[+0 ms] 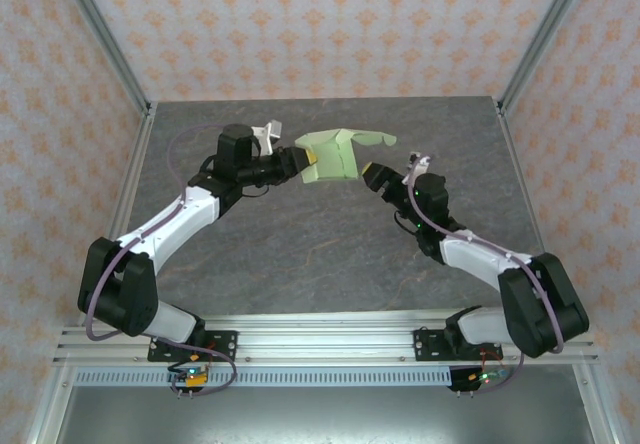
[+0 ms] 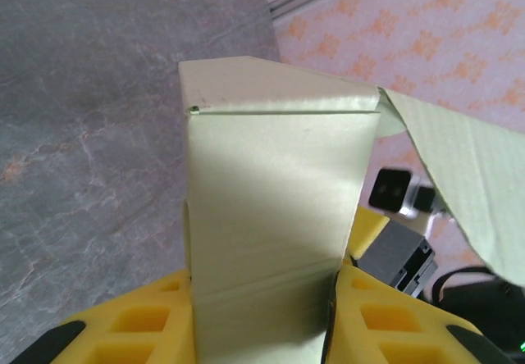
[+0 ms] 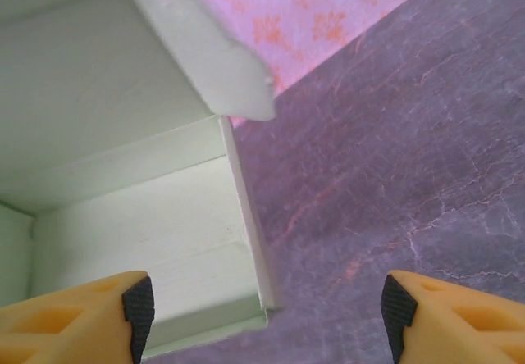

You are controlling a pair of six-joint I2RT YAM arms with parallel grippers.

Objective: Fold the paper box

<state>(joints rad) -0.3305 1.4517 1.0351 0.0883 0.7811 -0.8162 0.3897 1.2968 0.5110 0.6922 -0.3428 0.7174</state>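
Observation:
The paper box [image 1: 330, 154], pale green card partly folded with a loose flap curling to the right, hangs above the middle back of the table. My left gripper [image 1: 298, 167] is shut on its left end. In the left wrist view the box [image 2: 271, 200] stands between both yellow fingers [image 2: 139, 323], which press its sides, with the gripper [image 2: 262, 307] around its lower end. My right gripper [image 1: 372, 176] sits just right of the box, open. In the right wrist view the box [image 3: 123, 184] has its lower corner between the spread jaws of the gripper [image 3: 268, 311], apart from both pads.
The dark marbled table [image 1: 320, 254] lies under the box. Grey metal frame posts [image 1: 110, 39] and patterned walls [image 1: 320, 24] enclose the back and sides. The right arm's black wrist parts [image 2: 402, 249] show close to the right of the box.

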